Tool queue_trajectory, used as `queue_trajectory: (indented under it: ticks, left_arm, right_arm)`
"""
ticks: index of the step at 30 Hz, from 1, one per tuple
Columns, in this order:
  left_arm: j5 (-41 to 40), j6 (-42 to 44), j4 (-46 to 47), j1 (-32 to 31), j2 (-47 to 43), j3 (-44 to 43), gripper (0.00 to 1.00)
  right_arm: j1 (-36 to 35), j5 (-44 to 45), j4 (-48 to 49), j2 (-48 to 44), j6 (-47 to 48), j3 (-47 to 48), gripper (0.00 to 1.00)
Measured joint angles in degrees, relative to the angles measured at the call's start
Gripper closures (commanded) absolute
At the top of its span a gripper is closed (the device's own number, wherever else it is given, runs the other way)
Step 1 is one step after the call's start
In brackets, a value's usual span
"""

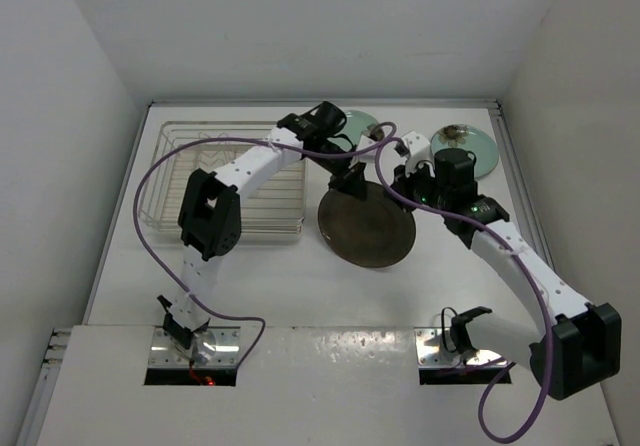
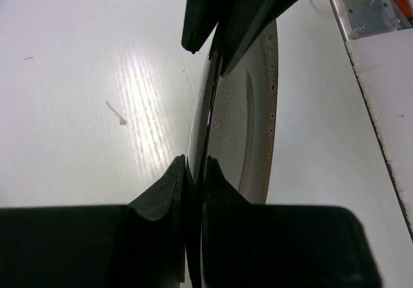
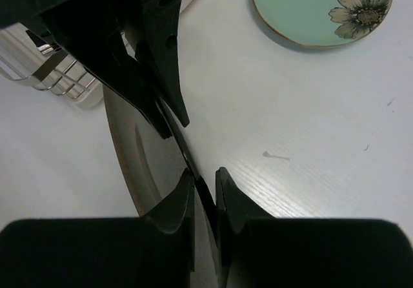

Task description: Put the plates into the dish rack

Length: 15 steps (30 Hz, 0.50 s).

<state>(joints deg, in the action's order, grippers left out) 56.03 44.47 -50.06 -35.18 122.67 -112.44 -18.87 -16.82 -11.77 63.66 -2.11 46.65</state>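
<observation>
With left tool [image 2: 197, 168] and right tool [image 3: 203, 178] both clamped on rim, held dark brown plate [image 2: 248, 126]; looked glossy, round, speckled near edge.

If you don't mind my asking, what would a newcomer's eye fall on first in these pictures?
The dark brown plate in the middle of the table stands out, with the left end effector and the right end effector both pinching its rim. To its left sits the silver dish rack, no plate visible in it. A mint-green plate and a second mint-green plate lie at the far edge.
</observation>
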Motion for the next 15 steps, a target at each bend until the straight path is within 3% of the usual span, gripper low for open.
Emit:
queue_trajectory:
  ticks: [1,2,5,7,9,15]
  left_arm:
    - [-0.3,-0.3,-0.2,0.0,0.0,-0.6,1.00]
    - [-0.6,-0.4,-0.5,0.0,0.2,-1.3,1.00]
    - [-4.2,-0.7,-0.7,-0.3,0.7,-5.1,1.00]
    - [-6.3,-0.3,-0.7,-0.3,1.9,-9.6,1.00]
    - [-7.9,-0.4,-1.2,-0.2,3.0,-14.5,1.00]
    - [-9.3,2.1,-1.3,1.0,2.5,-28.0,1.00]
  right_arm:
    - [0.0,0.1,0.2,0.0,0.0,0.0,0.88]
    - [0.0,0.4,0.4,-0.2,0.0,0.0,0.54]
    - [0.3,1.5,3.0,-1.3,-2.1,0.0,0.15]
    - [0.6,2.5,5.0,-4.0,-2.8,0.1,0.04]
    - [1.1,3.8,6.3,-7.1,-2.9,0.5,0.01]
    - [2.4,8.7,9.0,-14.2,-1.1,3.4,0.01]
